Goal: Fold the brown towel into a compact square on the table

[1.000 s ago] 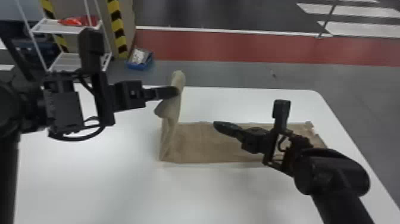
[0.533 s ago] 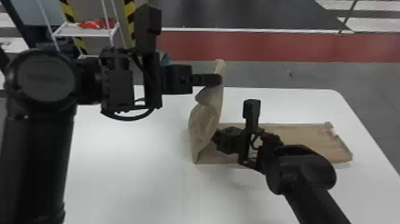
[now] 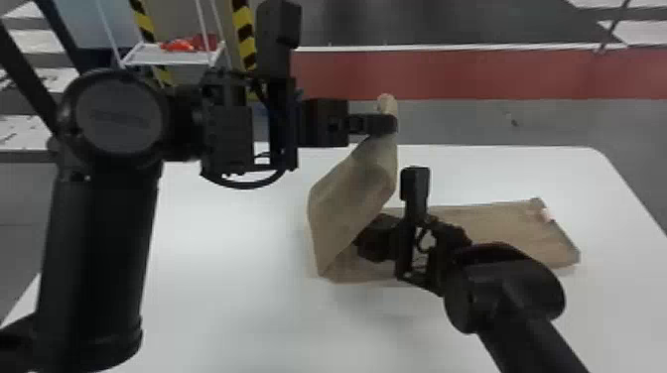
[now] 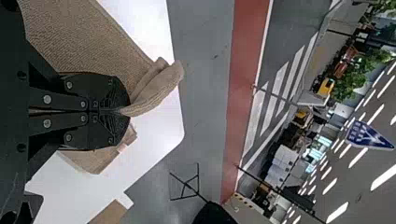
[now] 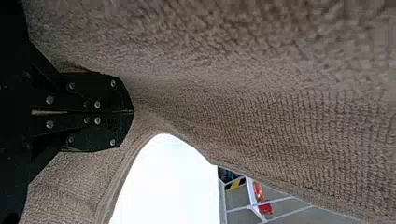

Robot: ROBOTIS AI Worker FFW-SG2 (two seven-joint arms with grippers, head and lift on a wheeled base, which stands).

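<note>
brown towel (image 3: 350, 198), clasped by the left gripper (image 3: 388, 124), bends around the clenched right gripper (image 3: 379, 238).

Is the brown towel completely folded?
No: the left gripper holds one end of the towel up; its other end lies on the table.

I count one white table (image 3: 223, 297), one brown towel (image 3: 352, 198) partly on it, and at it one left gripper (image 3: 394, 124) plus one right gripper (image 3: 379, 238), making two. Beyond the table: one white rack (image 3: 166, 58), two striped posts (image 3: 243, 30), one blue sign (image 4: 369, 135).
</note>
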